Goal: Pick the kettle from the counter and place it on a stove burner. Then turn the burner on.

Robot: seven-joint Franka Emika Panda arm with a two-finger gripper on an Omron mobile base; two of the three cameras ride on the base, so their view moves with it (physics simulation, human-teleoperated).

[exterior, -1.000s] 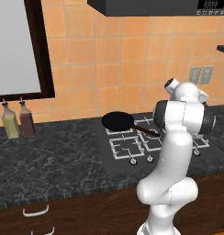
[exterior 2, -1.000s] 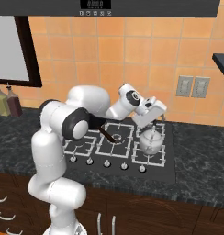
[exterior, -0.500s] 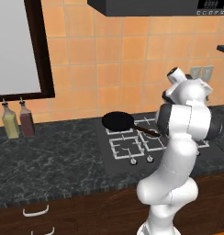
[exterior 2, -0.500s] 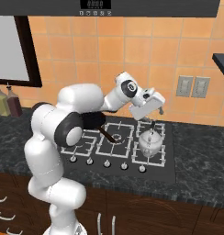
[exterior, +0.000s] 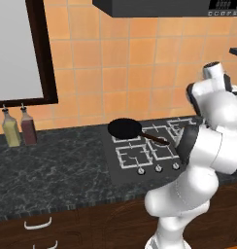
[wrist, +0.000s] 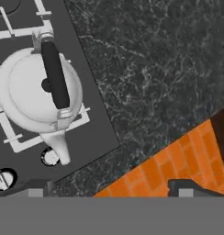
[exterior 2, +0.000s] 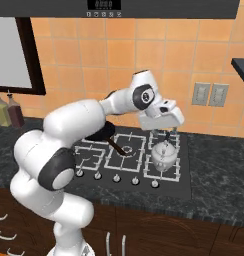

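Below the jaws (exterior 2: 166, 132), which stand wide apart and hold nothing, the kettle (exterior 2: 163, 156) sits upright on the front right burner of the stove (exterior 2: 130, 159), clear of both fingers. From the hand camera the kettle (wrist: 38, 90) lies off to one side, its dark handle across the lid and its spout toward the knobs. Farther from the jaws, a black frying pan (exterior: 124, 129) rests on a rear burner, and two glass bottles (exterior: 19, 128) stand well away on the marbled tabletop (exterior: 52, 165).

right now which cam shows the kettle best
The hand view: it looks straight down on the kettle, showing handle, lid and spout on the burner grate. The right base view shows it smaller, under the gripper; in the left base view the arm blocks it.
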